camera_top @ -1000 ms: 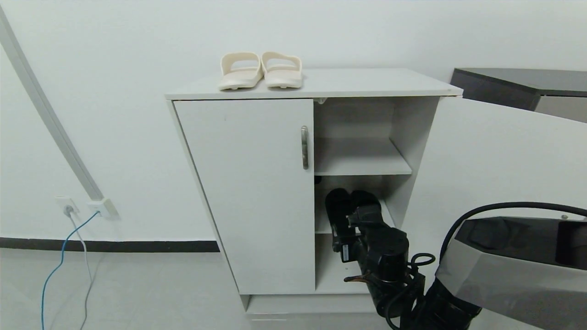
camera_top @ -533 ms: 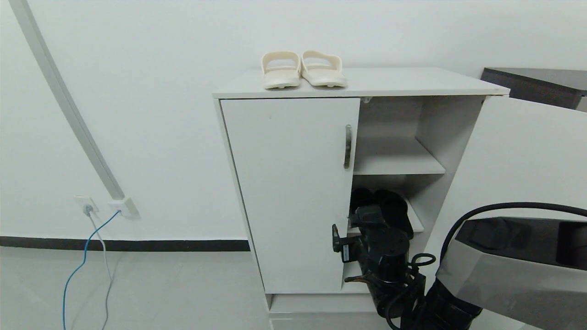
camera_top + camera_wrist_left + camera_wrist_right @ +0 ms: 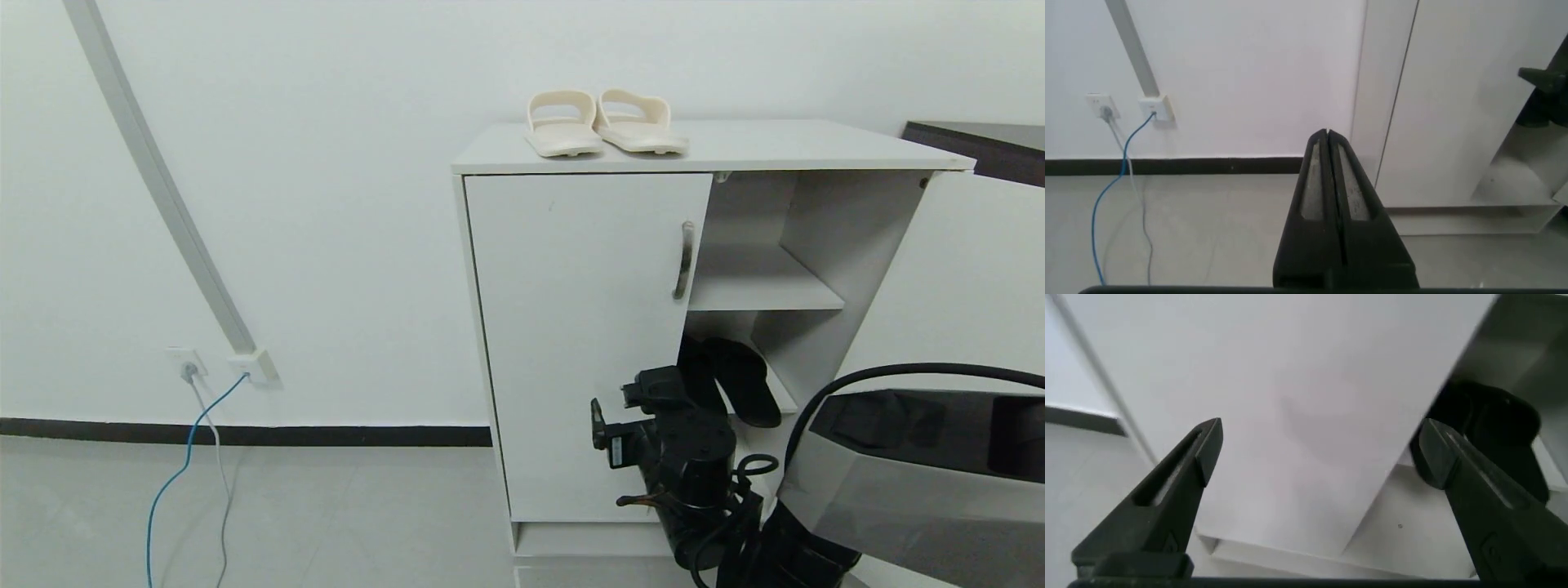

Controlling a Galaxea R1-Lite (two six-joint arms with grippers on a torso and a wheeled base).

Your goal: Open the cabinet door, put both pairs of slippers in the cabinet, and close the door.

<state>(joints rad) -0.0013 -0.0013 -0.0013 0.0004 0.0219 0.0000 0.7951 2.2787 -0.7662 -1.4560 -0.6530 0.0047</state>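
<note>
Right claw (image 3: 1321, 433) stands wide open and empty before the closed door (image 3: 584, 327); left claw (image 3: 1327, 137) is closed on nothing. Cream slippers (image 3: 606, 122) lie together on the cabinet top (image 3: 775, 145); likely light, bendy foam, best pinched across both inner straps.

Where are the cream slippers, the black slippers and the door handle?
cream slippers (image 3: 565, 140), head view, footbed of the left slipper.
black slippers (image 3: 747, 384), head view, sole of the right slipper.
door handle (image 3: 684, 260), head view, middle of the metal bar.
</note>
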